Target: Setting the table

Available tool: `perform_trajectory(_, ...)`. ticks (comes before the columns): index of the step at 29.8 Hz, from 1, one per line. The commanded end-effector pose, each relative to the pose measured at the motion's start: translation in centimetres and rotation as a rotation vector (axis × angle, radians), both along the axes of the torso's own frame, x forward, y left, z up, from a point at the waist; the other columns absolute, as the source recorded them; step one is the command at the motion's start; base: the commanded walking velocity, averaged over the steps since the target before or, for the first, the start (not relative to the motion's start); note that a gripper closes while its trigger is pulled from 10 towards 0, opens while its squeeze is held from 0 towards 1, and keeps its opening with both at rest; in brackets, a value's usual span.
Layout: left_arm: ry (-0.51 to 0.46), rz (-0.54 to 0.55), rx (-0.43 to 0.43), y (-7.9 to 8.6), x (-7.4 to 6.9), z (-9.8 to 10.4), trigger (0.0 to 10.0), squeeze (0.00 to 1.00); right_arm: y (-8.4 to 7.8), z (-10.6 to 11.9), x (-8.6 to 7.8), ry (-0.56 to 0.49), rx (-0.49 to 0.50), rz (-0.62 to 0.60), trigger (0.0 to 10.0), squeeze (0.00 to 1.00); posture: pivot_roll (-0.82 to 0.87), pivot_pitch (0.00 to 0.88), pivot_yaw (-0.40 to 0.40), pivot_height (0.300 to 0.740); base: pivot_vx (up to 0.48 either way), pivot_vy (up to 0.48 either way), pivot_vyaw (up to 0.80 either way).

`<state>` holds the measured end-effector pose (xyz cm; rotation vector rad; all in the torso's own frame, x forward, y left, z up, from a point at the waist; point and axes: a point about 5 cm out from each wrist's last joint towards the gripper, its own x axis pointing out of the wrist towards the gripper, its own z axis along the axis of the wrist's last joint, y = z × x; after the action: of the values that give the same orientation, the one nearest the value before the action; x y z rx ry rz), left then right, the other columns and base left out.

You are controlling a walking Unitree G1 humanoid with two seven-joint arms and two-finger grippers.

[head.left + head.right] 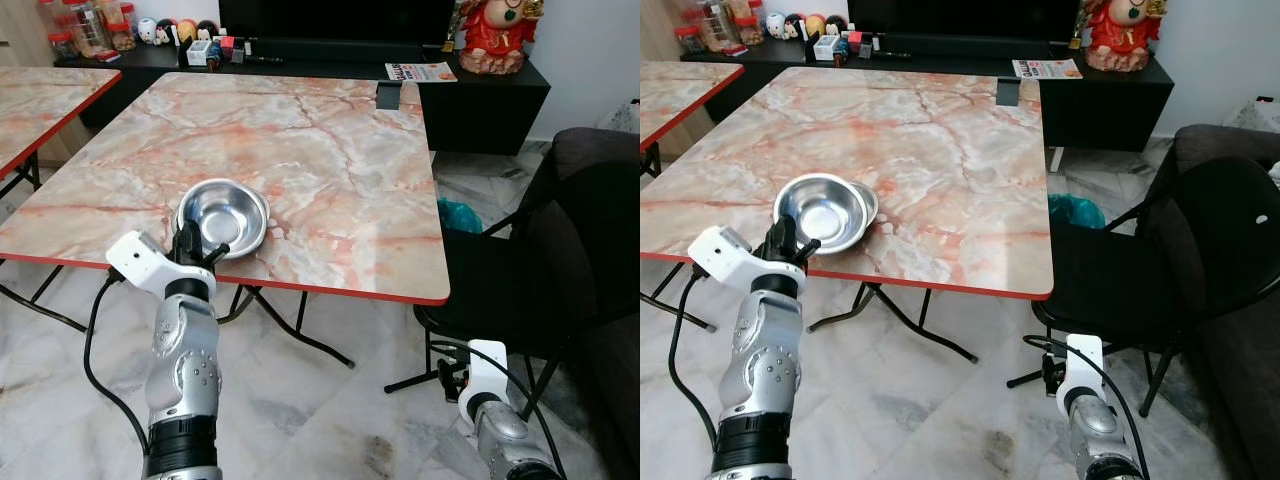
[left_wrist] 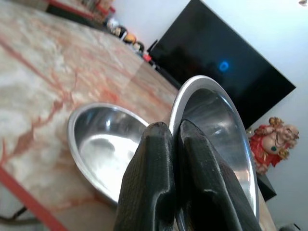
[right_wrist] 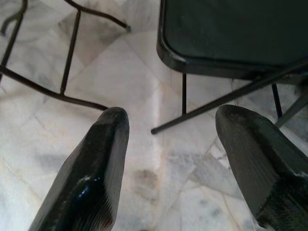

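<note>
Two steel bowls are close together near the front edge of the marble table [image 1: 330,150], one on it and one held above it. One bowl [image 2: 98,144] rests flat on the tabletop. The other bowl [image 2: 214,122] is tilted up, and my left gripper [image 2: 174,127] is shut on its rim. From the head, the bowls [image 1: 225,212] overlap, with my left gripper [image 1: 195,250] at their near rim, just over the table's red edge. My right gripper [image 3: 171,120] hangs open low over the floor beside the chair, holding nothing; its arm [image 1: 487,385] shows at the bottom right.
A black folding chair [image 1: 520,270] stands at the table's right side, with a dark sofa behind it. A teal bag [image 1: 458,214] lies on the floor. A second marble table [image 1: 40,100] is at the left. A small dark stand [image 1: 388,95] sits on the far edge.
</note>
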<state>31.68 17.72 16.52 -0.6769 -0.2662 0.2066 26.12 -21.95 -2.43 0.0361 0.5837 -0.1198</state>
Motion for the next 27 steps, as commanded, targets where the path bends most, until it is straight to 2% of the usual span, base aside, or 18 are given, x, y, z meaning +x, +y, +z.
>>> perform_trajectory(1, -0.014, 0.004, -0.016, 0.2, 0.1, 0.1, 10.0, 0.00, -0.1, 0.3, 0.3, -0.024, -0.004, -0.001, 10.0, 0.00, -0.05, 0.035, -0.004, 0.740, 0.000, 0.000, 0.00)
perform_trajectory(6, -0.004, 0.090, -0.045, 1.5, 0.7, -0.2, 10.0, 0.00, 0.0, 0.9, 0.9, -0.050, -0.009, 0.002, 10.0, 0.00, -0.05, 0.037, 0.002, 0.740, 0.000, 0.000, 0.00)
perform_trajectory(8, -0.001, 0.101, -0.055, 1.6, 0.9, -0.1, 10.0, 0.00, -0.3, 0.6, 0.7, 0.031, -0.046, -0.006, 10.0, 0.00, -0.06, 0.036, 0.004, 0.740, 0.000, 0.000, 0.00)
perform_trajectory(10, -0.013, 0.100, -0.053, 1.6, 1.1, 0.1, 10.0, 0.00, -0.5, -0.7, -0.3, 0.210, -0.048, -0.039, 10.0, 0.00, -0.06, 0.037, 0.005, 0.740, 0.000, 0.000, 0.00)
perform_trajectory(11, -0.018, 0.098, -0.055, 1.5, 1.1, 0.3, 10.0, 0.00, -0.2, -1.1, -0.5, 0.260, -0.045, -0.022, 10.0, 0.00, -0.06, 0.037, 0.005, 0.740, 0.000, 0.000, 0.00)
perform_trajectory(12, -0.018, 0.098, -0.055, 1.5, 1.1, 0.3, 10.0, 0.00, -0.2, -1.1, -0.5, 0.260, -0.045, -0.022, 10.0, 0.00, -0.06, 0.037, 0.005, 0.740, 0.000, 0.000, 0.00)
perform_trajectory(13, -0.025, 0.095, -0.055, 1.4, 1.2, 0.4, 10.0, 0.00, 0.8, -1.6, -0.8, 0.326, -0.081, 0.072, 10.0, 0.00, -0.06, 0.036, 0.004, 0.740, 0.000, 0.000, 0.00)
perform_trajectory(14, -0.025, 0.095, -0.055, 1.4, 1.2, 0.4, 10.0, 0.00, 0.8, -1.6, -0.8, 0.326, -0.081, 0.072, 10.0, 0.00, -0.06, 0.036, 0.004, 0.740, 0.000, 0.000, 0.00)
perform_trajectory(15, -0.030, 0.096, -0.050, 1.4, 1.3, 0.5, 10.0, 0.00, 1.1, -2.0, -1.3, 0.365, -0.111, 0.123, 10.0, 0.00, -0.06, 0.032, 0.002, 0.740, 0.000, 0.000, 0.00)
perform_trajectory(22, -0.043, 0.108, -0.033, 1.5, 1.3, 0.6, 10.0, 0.00, 1.6, -3.1, -2.8, 0.471, -0.103, 0.151, 10.0, 0.00, -0.06, 0.028, -0.003, 0.740, 0.000, 0.000, 0.00)
perform_trajectory(27, -0.046, 0.116, -0.029, 1.7, 1.2, 0.6, 10.0, 0.00, 1.1, -3.5, -3.7, 0.530, -0.084, 0.125, 10.0, 0.00, -0.05, 0.025, -0.006, 0.740, 0.000, 0.000, 0.00)
